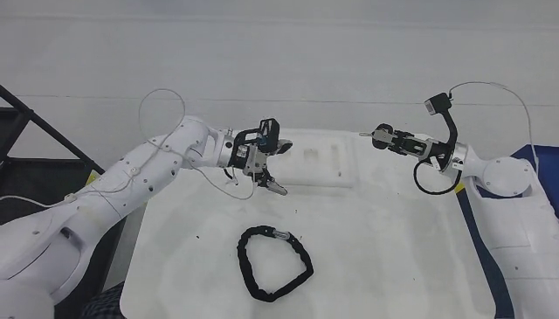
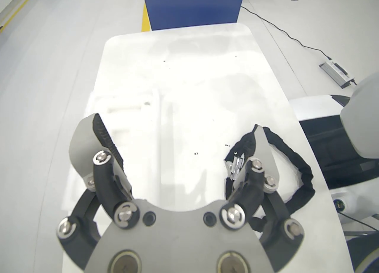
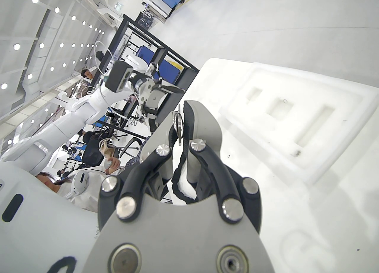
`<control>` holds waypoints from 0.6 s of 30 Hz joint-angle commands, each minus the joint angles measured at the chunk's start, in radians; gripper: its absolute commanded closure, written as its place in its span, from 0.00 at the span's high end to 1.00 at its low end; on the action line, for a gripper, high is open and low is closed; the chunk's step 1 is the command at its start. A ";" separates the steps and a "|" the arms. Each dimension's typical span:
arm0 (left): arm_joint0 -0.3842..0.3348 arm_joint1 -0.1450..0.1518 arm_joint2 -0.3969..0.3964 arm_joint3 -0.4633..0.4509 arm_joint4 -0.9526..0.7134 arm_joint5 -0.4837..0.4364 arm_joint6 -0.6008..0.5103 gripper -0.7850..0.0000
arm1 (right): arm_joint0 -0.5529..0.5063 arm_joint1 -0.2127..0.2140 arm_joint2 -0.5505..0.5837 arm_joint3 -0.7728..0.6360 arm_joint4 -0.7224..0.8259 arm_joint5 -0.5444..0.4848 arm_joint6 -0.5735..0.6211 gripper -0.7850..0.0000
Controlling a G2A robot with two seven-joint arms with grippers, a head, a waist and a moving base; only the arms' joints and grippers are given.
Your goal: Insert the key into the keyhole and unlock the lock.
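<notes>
Key (image 3: pixel 177 122): clamped in right gripper (image 3: pixel 183 115), held aloft at right, presumably for insertion. Chain lock (image 1: pixel 273 263): laid near centre; left gripper (image 2: pixel 176 125) spread wide beyond it, presumably for steadying.

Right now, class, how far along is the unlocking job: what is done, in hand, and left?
Done: the right claw holds the key, raised above the table. In hand: the left claw hangs open near the chain lock. Left: the chain lock lies ungripped on the table; the key is not yet inserted or turned.
</notes>
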State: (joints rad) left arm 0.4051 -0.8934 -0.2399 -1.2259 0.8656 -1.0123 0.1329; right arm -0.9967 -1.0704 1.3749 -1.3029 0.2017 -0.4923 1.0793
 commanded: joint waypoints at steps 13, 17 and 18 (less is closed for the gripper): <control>0.084 -0.017 0.070 -0.030 0.167 0.000 -0.018 1.00 | 0.000 0.000 0.000 0.000 0.000 0.000 0.000 0.00; 0.125 -0.021 0.070 -0.041 0.180 0.000 -0.043 1.00 | 0.000 0.000 0.000 0.000 0.000 0.000 0.000 0.00; 0.132 -0.023 0.070 -0.040 0.173 0.000 -0.054 1.00 | 0.000 0.000 0.000 0.000 0.000 0.000 0.000 0.00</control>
State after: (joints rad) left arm 0.5315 -0.9150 -0.1700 -1.2666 1.0455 -1.0123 0.0877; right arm -0.9967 -1.0704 1.3749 -1.3029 0.2017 -0.4923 1.0793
